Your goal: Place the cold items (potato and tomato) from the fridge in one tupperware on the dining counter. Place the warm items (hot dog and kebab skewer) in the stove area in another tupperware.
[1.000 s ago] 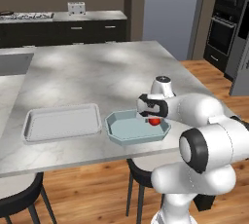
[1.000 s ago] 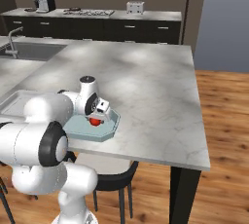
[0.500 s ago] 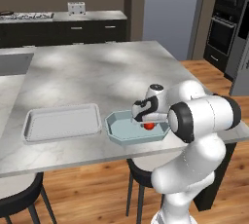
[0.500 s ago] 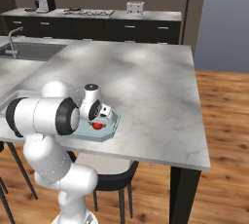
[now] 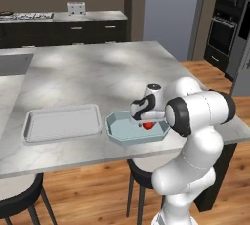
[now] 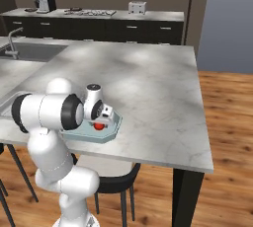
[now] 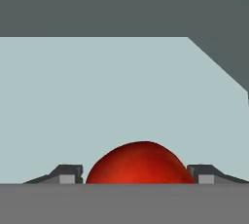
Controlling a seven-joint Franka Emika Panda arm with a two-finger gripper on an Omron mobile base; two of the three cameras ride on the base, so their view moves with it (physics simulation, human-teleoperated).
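The red tomato [image 5: 146, 125] [image 6: 100, 127] lies on the floor of a pale blue tupperware [image 5: 119, 133] [image 6: 111, 130] near the dining counter's front edge. My gripper [image 5: 145, 121] [image 6: 100, 122] reaches down into that tupperware and straddles the tomato. In the hand view the tomato [image 7: 141, 162] bulges up between my gripper's [image 7: 133, 175] two tips, with a thin gap beside the left fingertip [image 7: 68, 174]; the jaws stand open. A second, grey tupperware [image 5: 61, 122] sits empty to the left. Potato, hot dog and kebab skewer are out of view.
Dark stools [image 5: 19, 204] [image 6: 116, 181] stand under the counter's front edge [image 5: 73, 163]. A sink [image 6: 29, 52] is set into the counter at far left. A toaster [image 5: 75, 8] sits on the back counter, and wall ovens [image 5: 224, 21] stand at right.
The arm has reached farther forward and the hand has settled lower over the tupperware. The fingers have parted slightly from the tomato, which stays in the tupperware.
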